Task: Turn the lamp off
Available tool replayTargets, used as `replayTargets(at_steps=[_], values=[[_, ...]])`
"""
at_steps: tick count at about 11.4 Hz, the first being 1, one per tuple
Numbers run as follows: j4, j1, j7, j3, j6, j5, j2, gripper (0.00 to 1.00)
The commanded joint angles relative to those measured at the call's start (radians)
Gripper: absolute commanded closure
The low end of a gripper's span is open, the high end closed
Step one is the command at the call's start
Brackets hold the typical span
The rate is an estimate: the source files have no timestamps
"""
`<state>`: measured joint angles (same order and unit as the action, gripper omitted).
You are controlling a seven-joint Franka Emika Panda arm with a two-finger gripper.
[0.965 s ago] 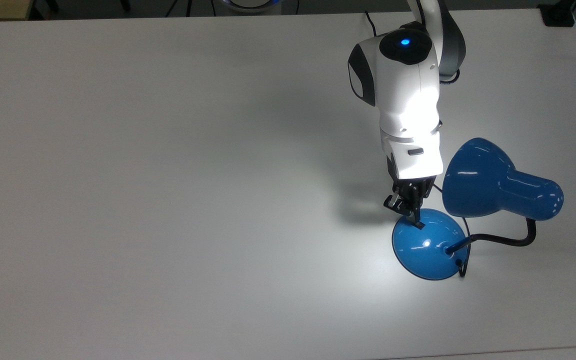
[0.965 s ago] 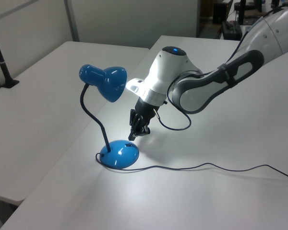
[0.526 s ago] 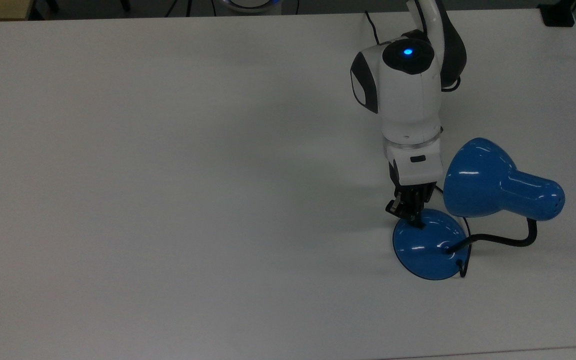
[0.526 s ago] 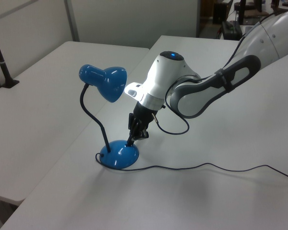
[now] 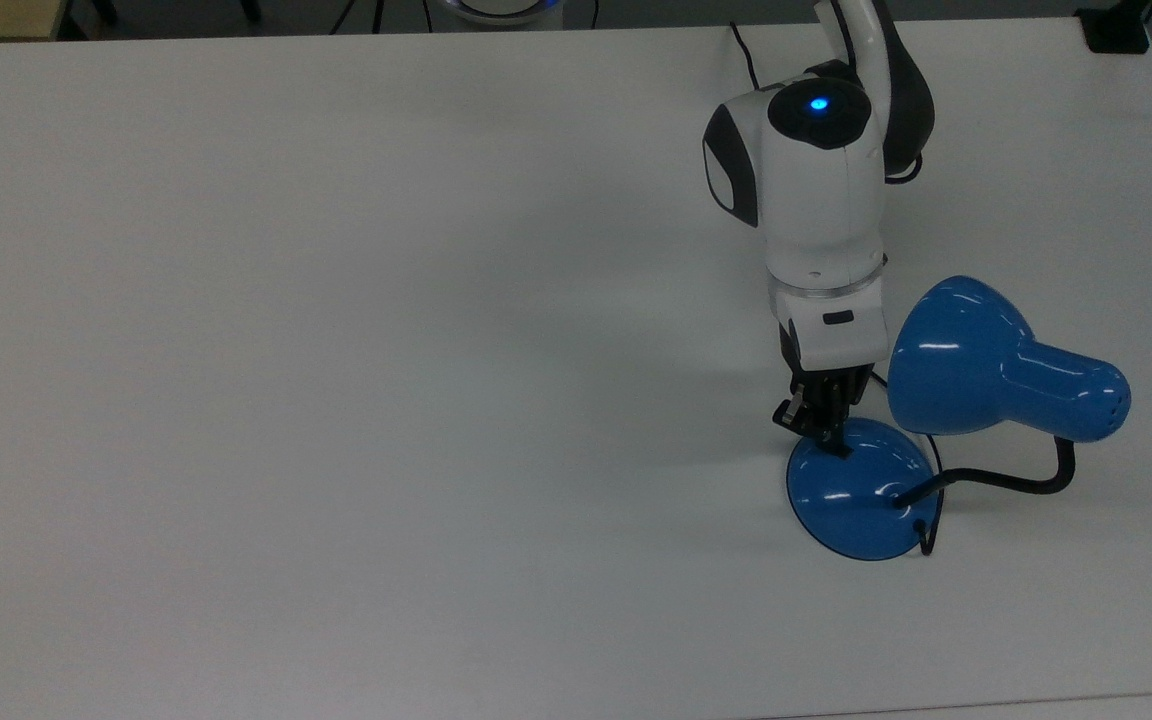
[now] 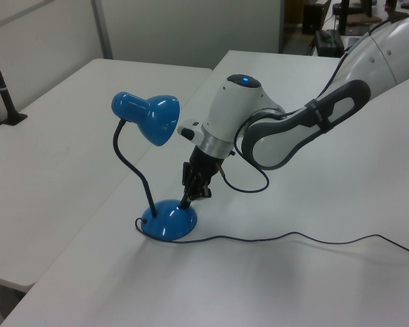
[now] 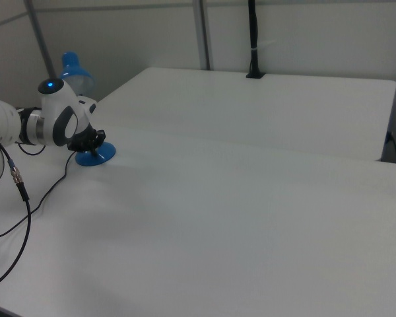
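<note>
- Lamp [image 5: 936, 420] in glossy blue stands on a white table [image 5: 336, 350], near the top view's right edge; the left view places it left of centre.
- Its round domed base [image 5: 861, 500] sits flat on the tabletop, a curved black neck [image 6: 133, 167] rising from it to the bell-shaped shade [image 6: 150, 117].
- The shade throws no pool of light on the table — the surface around the base looks evenly lit.
- A black cord [image 6: 293, 237] leaves the base and trails across the table toward the left view's right edge.
- The white Franka arm [image 6: 286, 122] reaches in from the top view's upper edge, a blue indicator light glowing on its wrist housing.
- The gripper [image 5: 821, 425] points down at the base's upper edge in the top view, its black tip touching the dome at a small dark switch [image 5: 839, 449].
- The fingers look drawn close together with nothing held between them — the tip alone meets the base.
- In the left view the gripper [image 6: 189, 197] comes down onto the dome's right side, the shade just to its left and above.
- In the right view the lamp [image 7: 86, 112] sits at far left, largely behind the arm [image 7: 49, 122], with the blue base [image 7: 96, 157] showing below the wrist.
- A second white table [image 6: 61, 122] stands beside the first, a black post [image 6: 0, 82] clamped at its far edge.
</note>
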<state>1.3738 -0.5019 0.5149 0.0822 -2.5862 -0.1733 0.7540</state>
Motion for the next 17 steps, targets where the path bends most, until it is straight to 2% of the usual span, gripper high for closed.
replayTargets(at_steps=[1,4,6,7,8,9,10,11,12,13,14,16,17], values=[[0.072,-0.020,-0.019,0.017,-0.008,-0.006,-0.056,1.00],[0.198,0.034,-0.058,0.016,-0.002,-0.006,-0.189,1.00],[0.292,0.094,-0.152,0.010,0.052,0.001,-0.299,0.88],[0.301,0.117,-0.156,0.010,0.126,0.002,-0.335,0.84],[0.292,0.169,-0.159,0.010,0.271,0.003,-0.381,0.72],[0.289,0.210,-0.158,0.010,0.382,0.012,-0.427,0.01],[0.280,0.253,-0.174,0.010,0.468,0.034,-0.462,0.00],[0.277,0.296,-0.259,0.008,0.544,0.072,-0.493,0.00],[0.277,0.353,-0.364,-0.007,0.607,0.148,-0.528,0.00],[0.278,0.408,-0.404,-0.047,0.691,0.216,-0.554,0.00],[0.278,0.454,-0.412,-0.061,0.777,0.253,-0.576,0.00],[0.278,0.511,-0.456,-0.061,0.810,0.244,-0.642,0.00],[0.278,0.516,-0.508,-0.059,0.860,0.245,-0.657,0.00]])
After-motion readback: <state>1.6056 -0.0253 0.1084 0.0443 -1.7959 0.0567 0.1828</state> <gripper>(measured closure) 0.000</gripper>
